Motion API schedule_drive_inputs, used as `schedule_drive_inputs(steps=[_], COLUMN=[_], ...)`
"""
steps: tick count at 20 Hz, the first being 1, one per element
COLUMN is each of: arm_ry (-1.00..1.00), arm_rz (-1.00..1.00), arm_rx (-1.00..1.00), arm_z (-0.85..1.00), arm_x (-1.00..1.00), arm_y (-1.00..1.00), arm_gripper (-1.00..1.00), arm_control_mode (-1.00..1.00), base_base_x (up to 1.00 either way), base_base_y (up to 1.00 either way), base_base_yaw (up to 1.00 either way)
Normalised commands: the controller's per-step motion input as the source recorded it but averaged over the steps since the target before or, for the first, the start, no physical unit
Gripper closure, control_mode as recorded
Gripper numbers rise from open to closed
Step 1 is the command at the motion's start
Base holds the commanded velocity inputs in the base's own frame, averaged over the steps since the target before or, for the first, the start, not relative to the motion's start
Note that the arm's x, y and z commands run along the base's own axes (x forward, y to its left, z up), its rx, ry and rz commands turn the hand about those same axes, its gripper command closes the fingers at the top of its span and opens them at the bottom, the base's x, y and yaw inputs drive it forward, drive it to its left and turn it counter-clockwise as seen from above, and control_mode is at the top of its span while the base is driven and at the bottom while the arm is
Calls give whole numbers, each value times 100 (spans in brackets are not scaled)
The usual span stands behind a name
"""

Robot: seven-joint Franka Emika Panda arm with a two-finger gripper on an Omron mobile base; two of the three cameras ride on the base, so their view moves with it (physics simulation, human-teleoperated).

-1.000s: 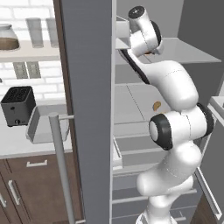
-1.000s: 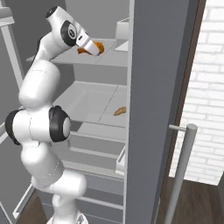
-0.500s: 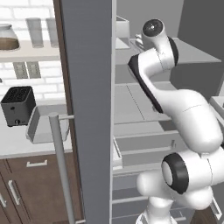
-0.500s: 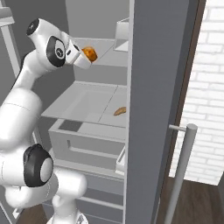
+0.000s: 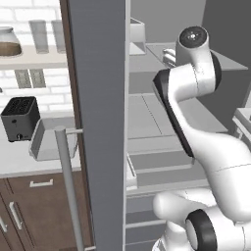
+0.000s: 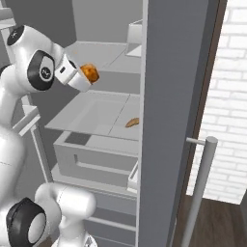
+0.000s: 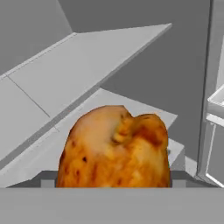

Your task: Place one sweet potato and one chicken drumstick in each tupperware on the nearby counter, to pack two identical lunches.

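Left base view shows you the counter (image 5: 19, 164) with one tupperware (image 5: 51, 139) near its right end beside the toaster (image 5: 19, 117), nothing visible in it. Your gripper (image 6: 87, 77) holds a chicken drumstick (image 7: 114, 148) between wide-set jaws inside the fridge. A sweet potato (image 6: 132, 122) lies near the shelf's front edge. Packing looks barely begun.

arm: white, rising from the base, folded at the elbow, upper links upright | wrist: bent over, hand pointing forward and slightly down | gripper (image 6: 87, 75): jaws spread wide, clamped on a chicken drumstick (image 7: 114, 148), carried in the air
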Motion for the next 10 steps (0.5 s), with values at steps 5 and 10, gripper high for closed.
schedule_drive_inputs(steps=[5, 10], arm_ry=[32, 25], arm_rz=[1, 0], arm_rx=[0, 0], arm_z=[-78, -79], arm_x=[-100, -98], arm_y=[0, 0], arm_gripper=[100, 100], arm_control_mode=[-100, -100], base_base_x=[0, 0], base_base_y=[0, 0], base_base_yaw=[0, 0])
